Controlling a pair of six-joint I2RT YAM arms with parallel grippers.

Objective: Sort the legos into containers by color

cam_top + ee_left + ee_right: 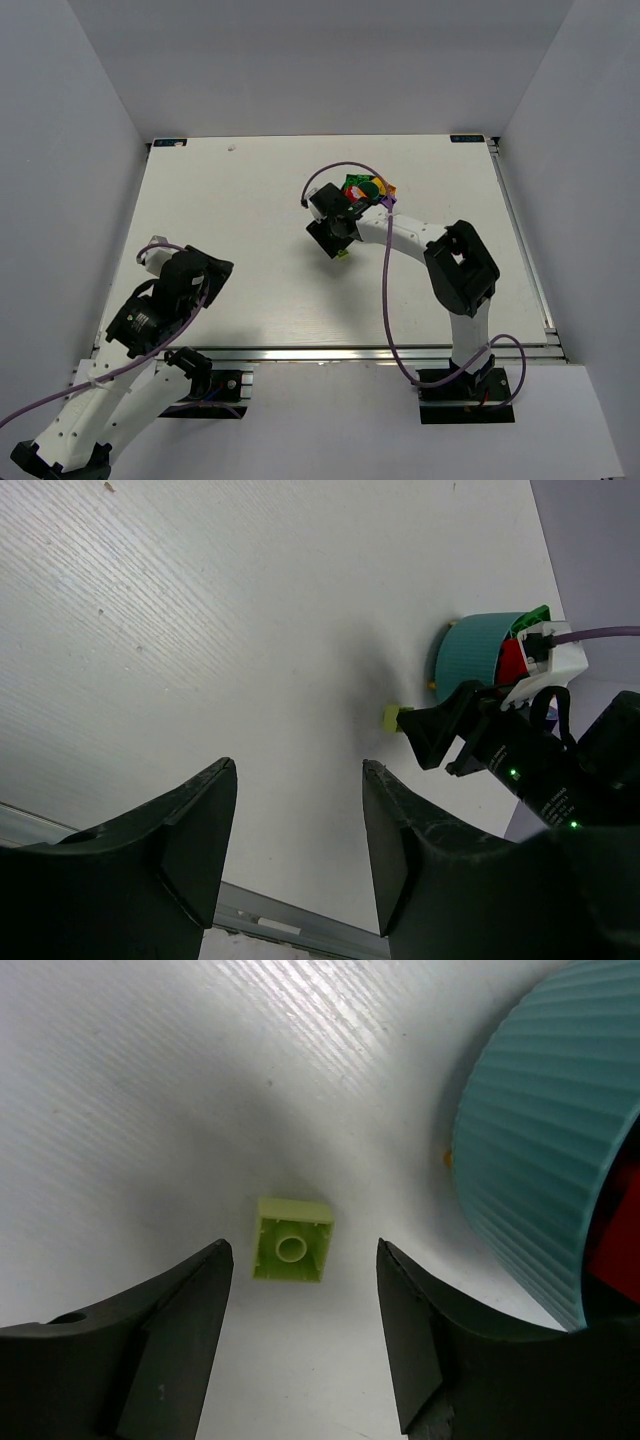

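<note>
Left claw (pixel 298 767): jaws apart, nothing between them. It is parked over the near left part of the bench (pixel 240 220), well apart from the work area.

Lime brick (pixel 292 1242): lying flat on the bench, underside up, just beside the bowl (pixel 530 1130) and not touching it. It is the only loose brick that can be made out.

Right claw (pixel 303 1250): jaws apart, low over the bench, one finger to each side of the lime brick. Neither finger touches it, so the brick is not yet gripped.

Bowl: standing on the far middle of the bench, to the right of the lime brick. It holds a pile of legos (pixel 366 188) in red, green, yellow, orange and purple. The right arm covers part of the rim, so which wedge holds which color cannot be confirmed.

Status, as a judgement: sorting is nearly complete. Remaining work is to grip the lime brick, lift it and place it in its compartment.
</note>
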